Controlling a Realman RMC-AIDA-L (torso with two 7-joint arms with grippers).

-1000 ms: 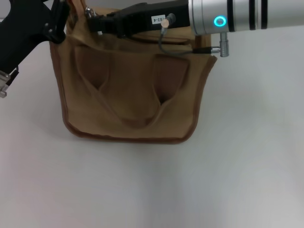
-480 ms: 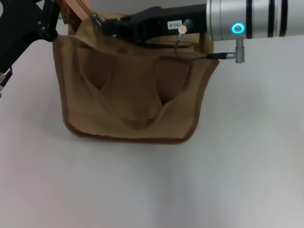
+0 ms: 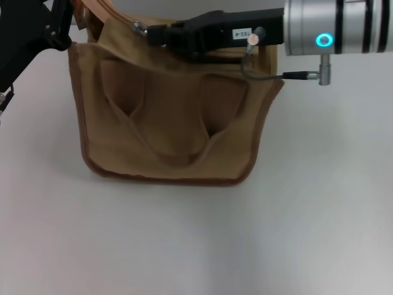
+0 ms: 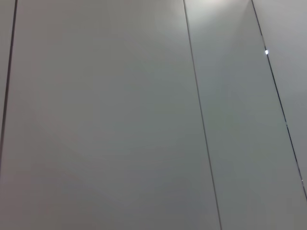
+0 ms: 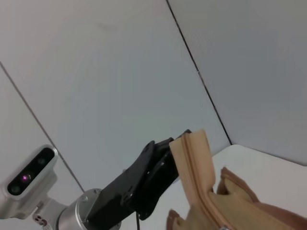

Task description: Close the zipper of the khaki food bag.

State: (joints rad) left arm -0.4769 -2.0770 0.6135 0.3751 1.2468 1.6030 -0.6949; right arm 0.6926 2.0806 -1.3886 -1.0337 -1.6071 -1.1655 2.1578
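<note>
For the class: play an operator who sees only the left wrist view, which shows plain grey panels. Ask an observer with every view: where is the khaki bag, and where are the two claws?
Observer: The khaki food bag stands on the white table, with its handles drooping down the near side.
Operator: Where is the right claw?
Observer: The right claw reaches along the bag's top, and a small silver pull tab sits at its tip.
Operator: And the left claw?
Observer: The left claw sits at the bag's left end, against the raised end of the zipper.
</note>
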